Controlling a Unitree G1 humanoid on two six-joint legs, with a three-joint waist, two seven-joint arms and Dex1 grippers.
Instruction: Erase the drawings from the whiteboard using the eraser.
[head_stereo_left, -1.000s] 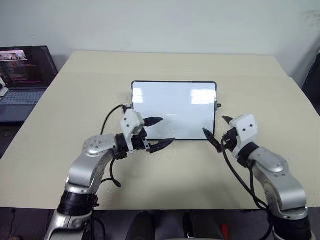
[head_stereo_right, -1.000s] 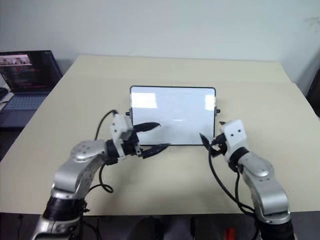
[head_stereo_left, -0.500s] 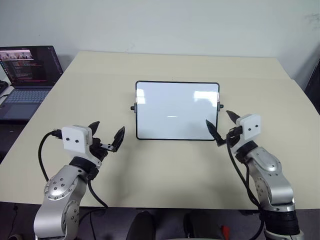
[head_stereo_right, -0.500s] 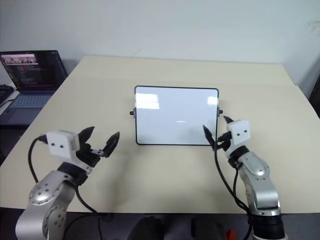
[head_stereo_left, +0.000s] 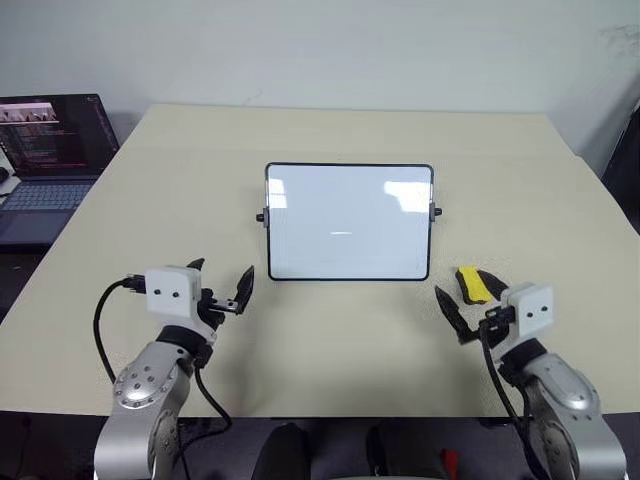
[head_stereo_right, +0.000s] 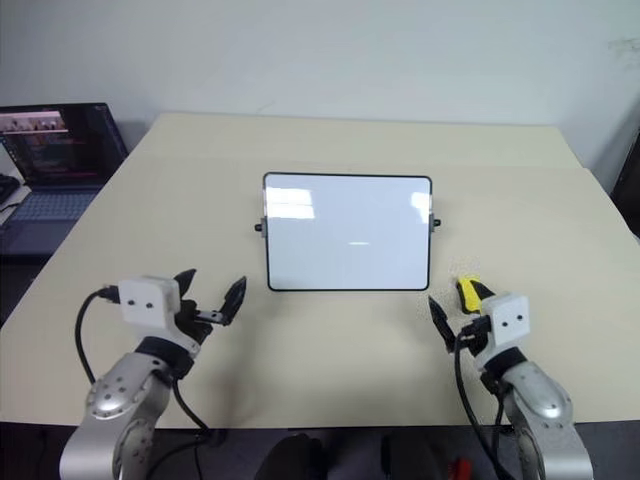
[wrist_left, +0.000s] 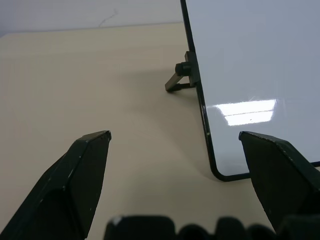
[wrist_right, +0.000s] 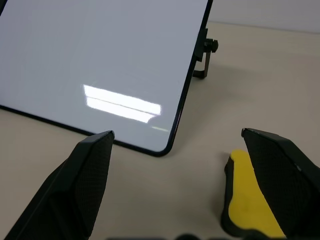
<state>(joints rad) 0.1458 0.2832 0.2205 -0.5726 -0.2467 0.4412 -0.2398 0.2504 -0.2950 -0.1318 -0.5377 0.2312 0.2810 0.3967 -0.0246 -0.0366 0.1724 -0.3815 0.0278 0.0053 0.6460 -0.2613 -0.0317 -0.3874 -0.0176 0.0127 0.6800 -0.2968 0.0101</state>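
Observation:
The whiteboard (head_stereo_left: 300, 235) stands propped at the table's middle, black-framed. The drawings are out of view: its white face carries just a faint grey dash (head_stereo_left: 341, 234). The eraser (head_stereo_left: 470, 284), a yellow block with a dark part, lies on the table off the board's near right corner. My right gripper (head_stereo_left: 462, 295) is open just in front of it, and in the right wrist view the eraser (wrist_right: 247, 207) lies by one finger, untouched as far as I can see. My left gripper (head_stereo_left: 221, 272) is open and holds nothing, near the board's near left corner (wrist_left: 220, 172).
An open laptop (head_stereo_left: 50, 150) sits on a separate surface beyond the table's left edge. Small black knobs (head_stereo_left: 261, 216) stick out at the board's sides. Bare beige table (head_stereo_left: 340, 330) stretches between my grippers and behind the board.
My left gripper swung from in front of the board out to the left and lower. My right gripper drew back and down from the board's corner, and the eraser now shows on the table.

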